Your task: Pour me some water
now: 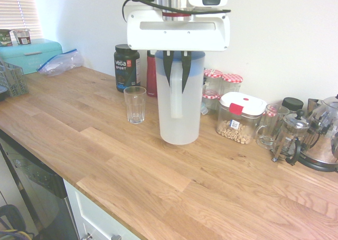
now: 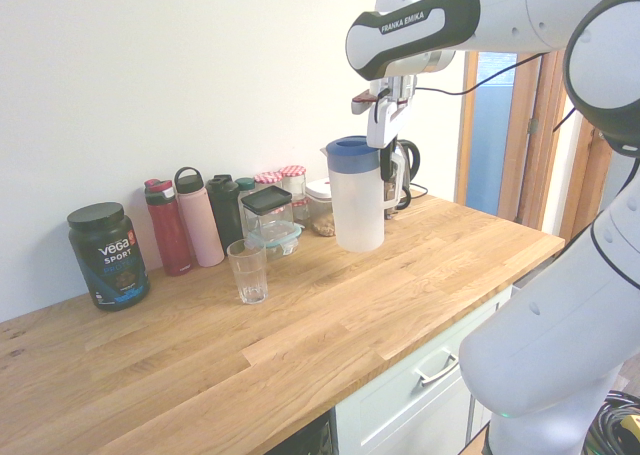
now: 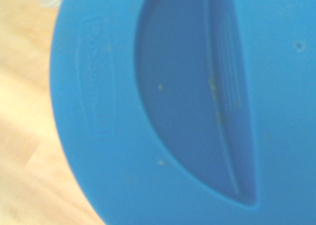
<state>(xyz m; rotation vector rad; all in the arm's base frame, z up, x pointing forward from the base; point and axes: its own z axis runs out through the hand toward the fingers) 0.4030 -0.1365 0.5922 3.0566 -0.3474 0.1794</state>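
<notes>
— What does the gripper point(image 1: 177, 71) have hold of?

— Pointing straight down, its dark fingers point(image 1: 168, 68) are clamped on the handle of a translucent water pitcher point(image 1: 180, 108) with a blue lid point(image 2: 351, 152), which hangs upright, clear of the wooden countertop point(image 1: 132, 161) (the second exterior view shows a gap beneath its base).

— And from the wrist?

— The lid fills the frame, blurred, with a half-moon recess point(image 3: 197, 96) moulded into it.

— Where is the glass?

— An empty ribbed tumbler point(image 1: 134, 105) stands on the countertop near the pitcher, apart from it. Behind it, against the wall, sits a black Vega Sport tub point(image 1: 127, 67). On the pitcher's other side stand a lidded container of nuts point(image 1: 240, 117), red-checked jars point(image 1: 231, 83), a French press point(image 1: 289, 135) and a kettle point(image 1: 323, 134).
</notes>
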